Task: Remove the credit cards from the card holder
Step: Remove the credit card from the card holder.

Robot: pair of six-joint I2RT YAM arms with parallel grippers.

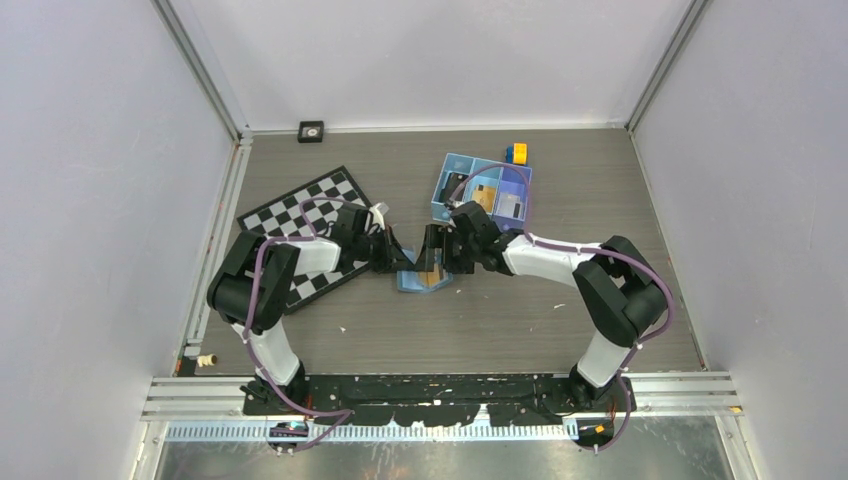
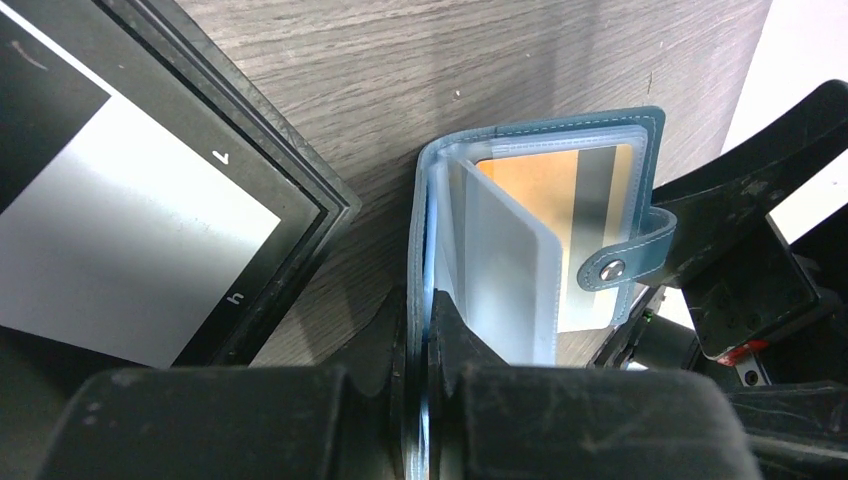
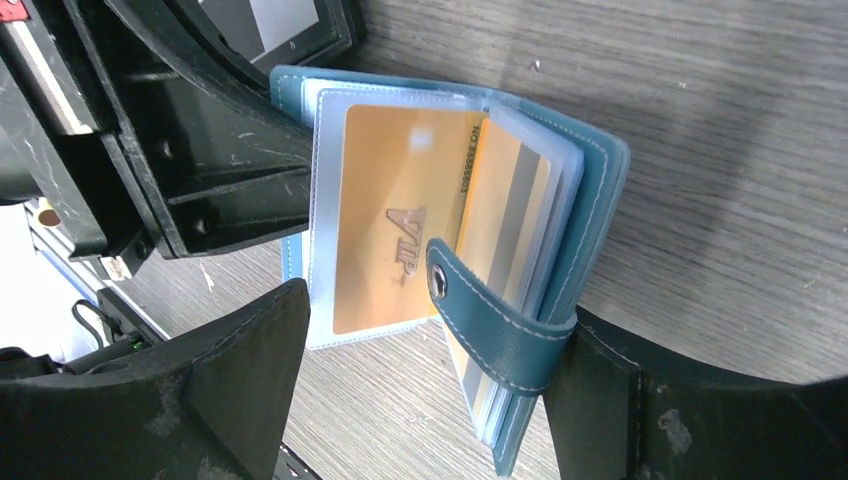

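Holder (image 3: pixel 595 215) open on desk (image 3: pixel 720 150), just beside board (image 2: pixel 120 220) corner. Left jaws (image 2: pixel 420 335) clenched on holder's board-side cover, pinning it. Right jaws (image 3: pixel 440 320) spread, straddling strap (image 3: pixel 495 335) end, gripping nothing. Orange card (image 3: pixel 395 215) in clear sleeve, long axis parallel to spine, short edge facing right jaws' gap. Second card (image 3: pixel 500 225) behind. Right arm nearer cards, so extraction likely its job. Sleeve mouth side: can't tell.
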